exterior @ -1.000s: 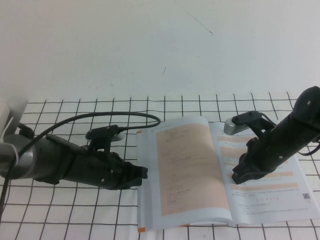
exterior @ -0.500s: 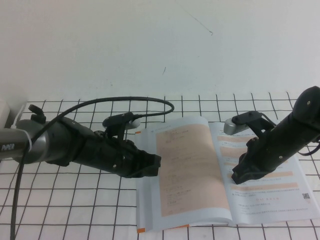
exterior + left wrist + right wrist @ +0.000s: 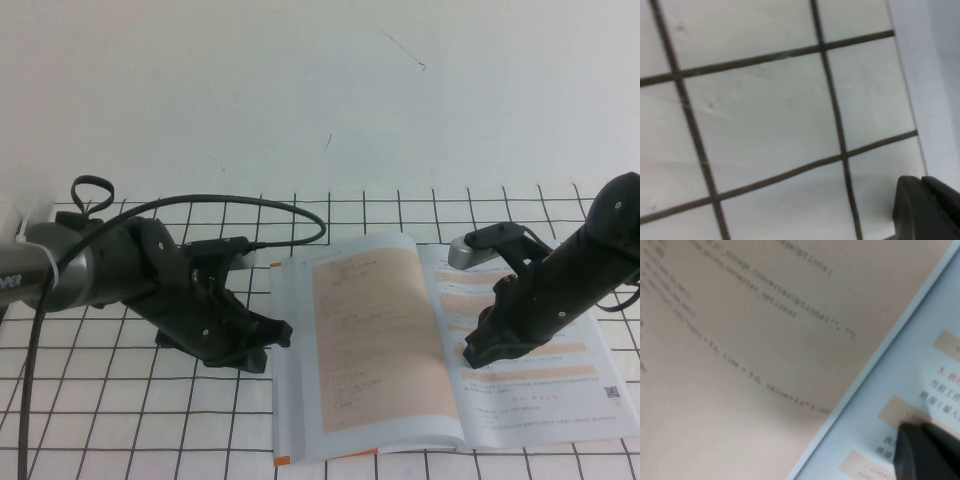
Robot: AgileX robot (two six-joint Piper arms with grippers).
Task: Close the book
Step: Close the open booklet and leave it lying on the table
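Your left claw (image 3: 272, 337): low over bench (image 3: 120, 420), right at left edge of book (image 3: 370, 340). Contact unclear. Spread or pressed together: can't tell. Book: lying open on grid-marked bench, centre-right of high view, tan page left of spine, pale blue page right. Your right claw (image 3: 477, 352): low over right page, near spine. State: can't tell either.

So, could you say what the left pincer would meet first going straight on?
Likely the left edge of the open book, just ahead of the left pincer low over the table; the right pincer is over its right page.
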